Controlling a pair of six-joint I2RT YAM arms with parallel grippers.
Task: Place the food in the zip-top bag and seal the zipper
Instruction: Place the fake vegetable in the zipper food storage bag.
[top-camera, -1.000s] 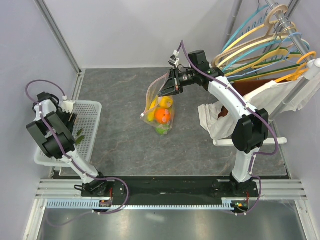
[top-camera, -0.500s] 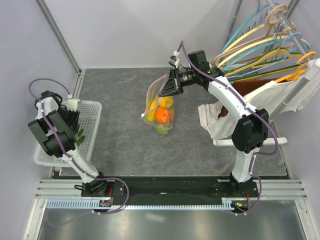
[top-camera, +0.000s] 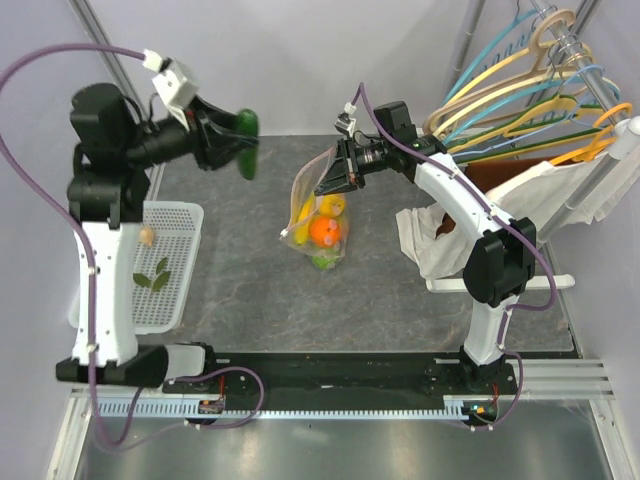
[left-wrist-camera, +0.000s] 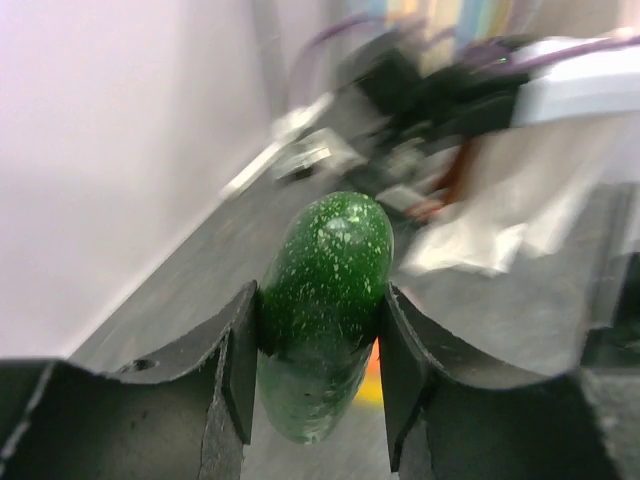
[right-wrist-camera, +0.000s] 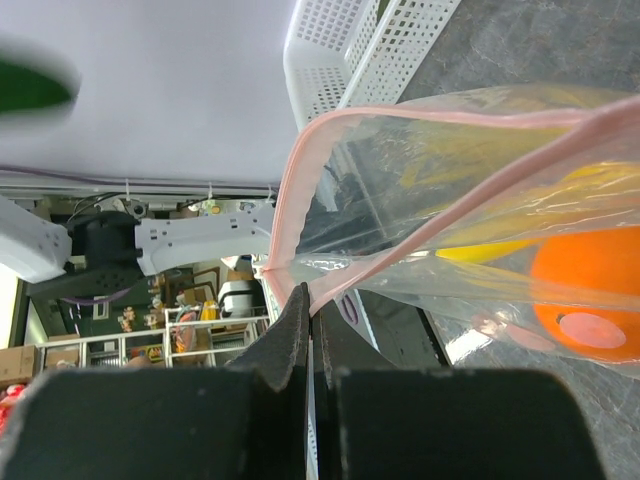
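My left gripper (top-camera: 238, 148) is raised high over the table's back left, shut on a dark green speckled piece of food (top-camera: 245, 140). In the left wrist view that green piece (left-wrist-camera: 325, 285) sits squeezed between both fingers. My right gripper (top-camera: 332, 183) is shut on the top edge of the zip-top bag (top-camera: 303, 195), holding it up by its mouth. The pink zipper (right-wrist-camera: 285, 190) gapes open above the right gripper (right-wrist-camera: 310, 312). Inside the bag lie an orange piece (top-camera: 324, 232), a yellow piece (top-camera: 332, 205) and a green one (top-camera: 322, 262).
A white mesh basket (top-camera: 185, 215) at the left edge holds green leaves (top-camera: 152, 280) and a small tan piece (top-camera: 147, 237). Coloured hangers (top-camera: 540, 90) and white cloth (top-camera: 430, 240) crowd the right side.
The left arm has lifted out of the basket and swung up and right, carrying the green piece. The right arm and the bag have stayed put.
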